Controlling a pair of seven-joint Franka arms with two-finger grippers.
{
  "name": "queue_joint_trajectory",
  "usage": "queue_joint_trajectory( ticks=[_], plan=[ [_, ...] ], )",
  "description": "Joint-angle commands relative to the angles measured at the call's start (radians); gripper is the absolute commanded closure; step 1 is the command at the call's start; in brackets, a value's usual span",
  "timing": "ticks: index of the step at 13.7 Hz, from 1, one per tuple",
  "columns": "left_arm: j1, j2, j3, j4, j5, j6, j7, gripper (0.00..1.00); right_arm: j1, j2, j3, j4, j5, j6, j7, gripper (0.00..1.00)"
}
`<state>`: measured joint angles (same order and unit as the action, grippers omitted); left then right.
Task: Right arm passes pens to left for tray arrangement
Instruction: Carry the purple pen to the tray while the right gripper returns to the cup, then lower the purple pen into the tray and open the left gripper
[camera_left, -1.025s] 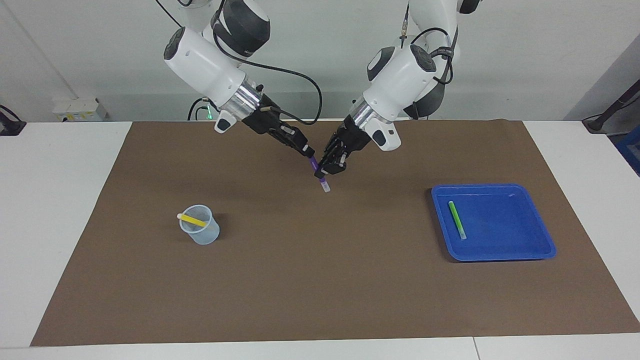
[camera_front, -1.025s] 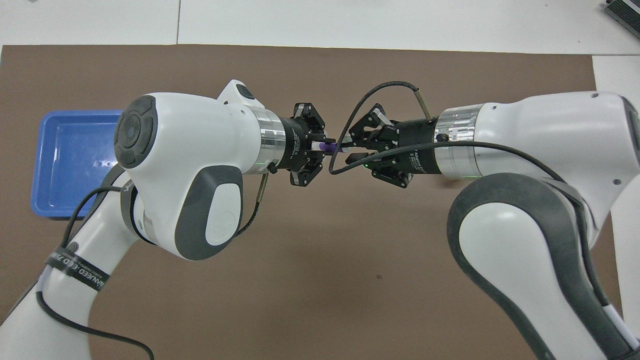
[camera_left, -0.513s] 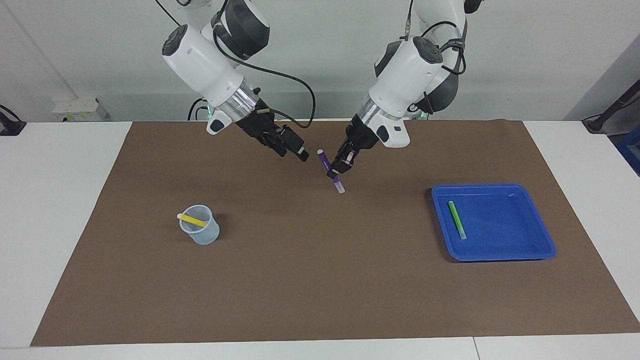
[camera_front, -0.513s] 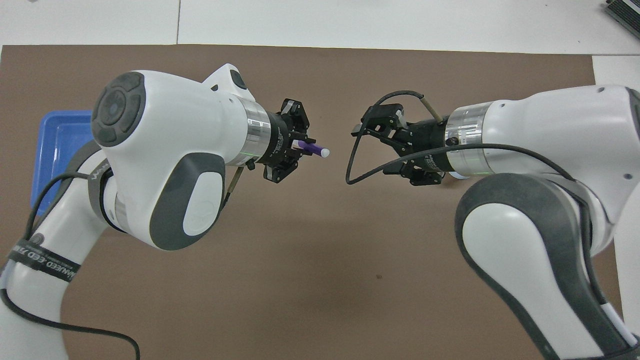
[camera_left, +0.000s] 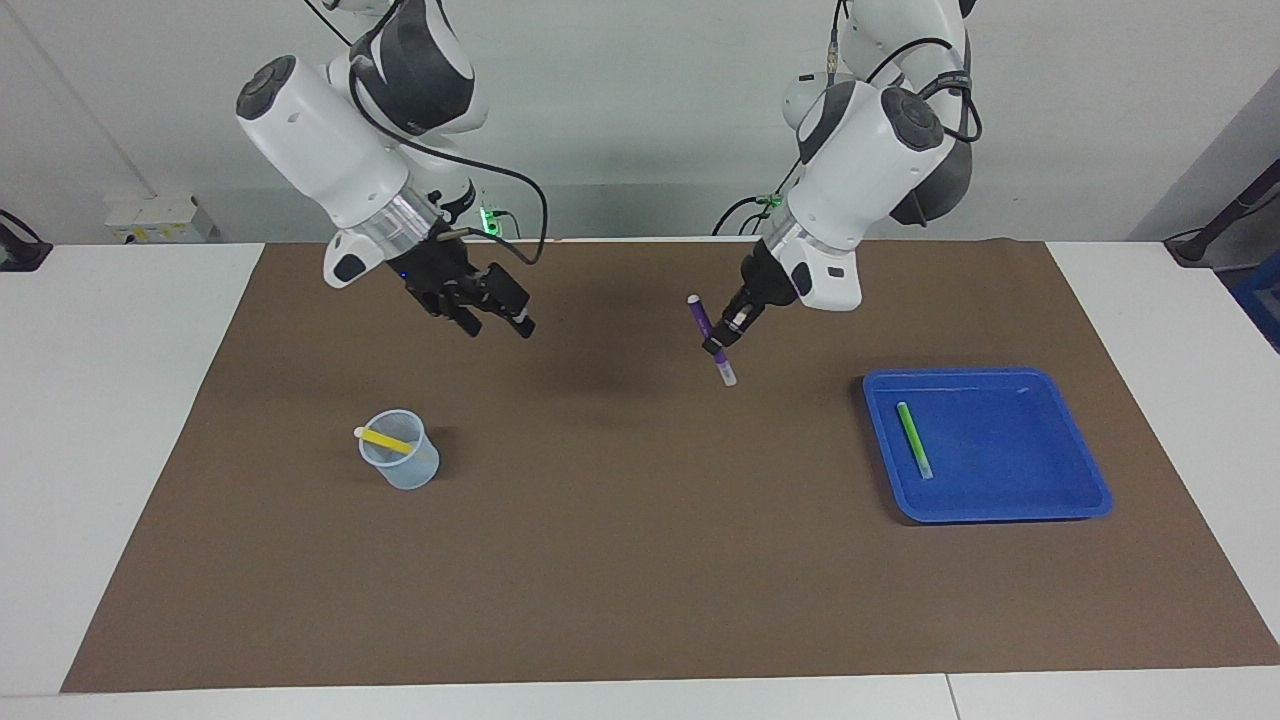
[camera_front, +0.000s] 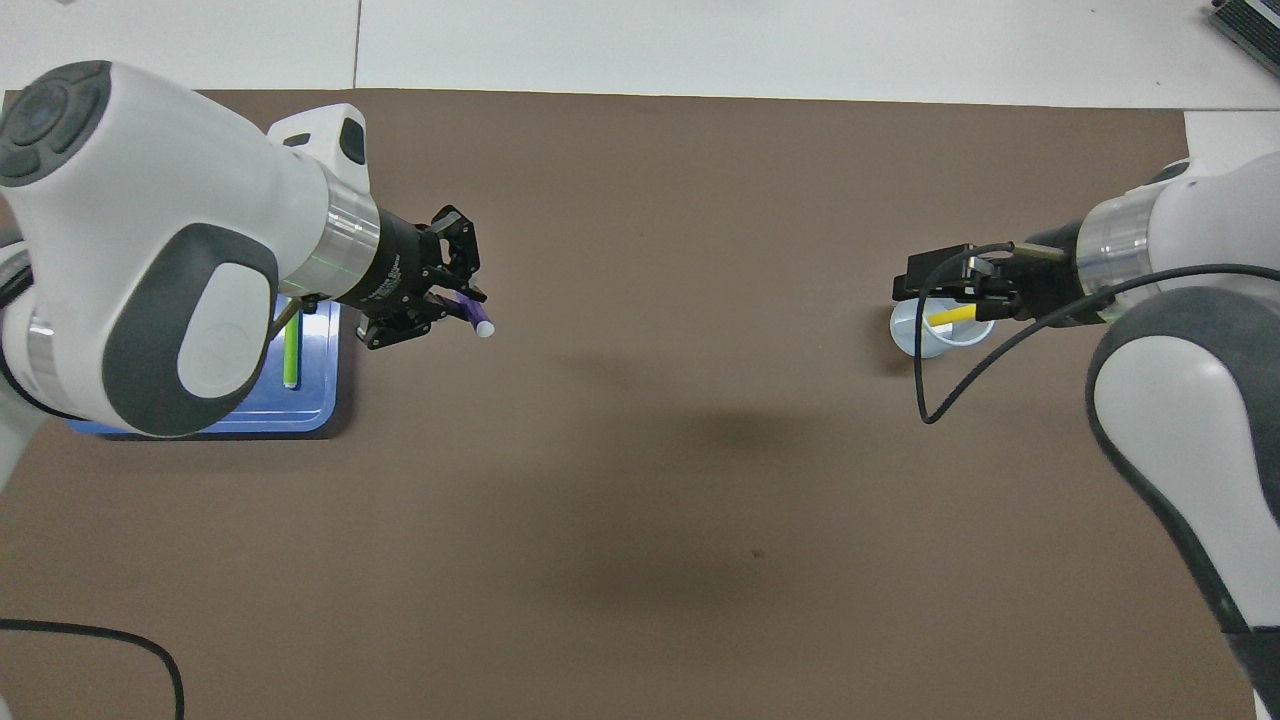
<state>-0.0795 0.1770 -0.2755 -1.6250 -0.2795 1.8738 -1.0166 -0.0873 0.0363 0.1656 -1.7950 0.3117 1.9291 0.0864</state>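
Observation:
My left gripper (camera_left: 718, 345) is shut on the purple pen (camera_left: 702, 322) and holds it tilted above the brown mat, between the mat's middle and the blue tray (camera_left: 1000, 450). The gripper (camera_front: 452, 300) and the pen (camera_front: 472, 322) also show in the overhead view, beside the tray (camera_front: 310, 415). The green pen (camera_left: 913, 440) lies in the tray, and shows in the overhead view (camera_front: 291, 355). The yellow pen (camera_left: 385, 439) leans in a translucent cup (camera_left: 400, 465). My right gripper (camera_left: 495, 312) is open and empty, in the air; in the overhead view it (camera_front: 928, 285) is over the cup (camera_front: 935, 338).
A brown mat (camera_left: 640, 540) covers most of the white table. My left arm hides much of the tray in the overhead view. A loose black cable (camera_front: 930, 400) hangs from my right wrist.
The right gripper let go of the purple pen and drew back toward the cup. The left gripper has carried the pen away toward the tray.

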Motion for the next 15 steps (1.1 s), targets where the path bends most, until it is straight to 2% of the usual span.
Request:
queue_joint_trajectory(
  ticks=[1, 4, 8, 10, 12, 15],
  plan=[
    [0.078, -0.047, -0.004, -0.065, 0.063, -0.018, 0.166, 1.0, -0.102, -0.001, 0.014, -0.069, -0.026, 0.025, -0.209, 0.0],
    [0.182, -0.06, -0.002, -0.101, 0.066, -0.002, 0.45, 1.0, -0.175, 0.089, 0.014, -0.073, -0.026, 0.092, -0.293, 0.0],
    [0.274, -0.073, -0.002, -0.133, 0.141, 0.019, 0.757, 1.0, -0.181, 0.163, 0.014, -0.075, -0.026, 0.182, -0.316, 0.02],
    [0.331, -0.061, -0.004, -0.139, 0.161, 0.051, 0.863, 1.0, -0.181, 0.188, 0.014, -0.087, -0.026, 0.23, -0.319, 0.11],
    [0.36, -0.062, -0.002, -0.203, 0.18, 0.134, 0.992, 1.0, -0.181, 0.204, 0.014, -0.089, -0.051, 0.254, -0.32, 0.23],
    [0.389, -0.044, -0.002, -0.227, 0.273, 0.208, 1.033, 1.0, -0.18, 0.206, 0.014, -0.092, -0.069, 0.263, -0.32, 0.33]
  ],
)
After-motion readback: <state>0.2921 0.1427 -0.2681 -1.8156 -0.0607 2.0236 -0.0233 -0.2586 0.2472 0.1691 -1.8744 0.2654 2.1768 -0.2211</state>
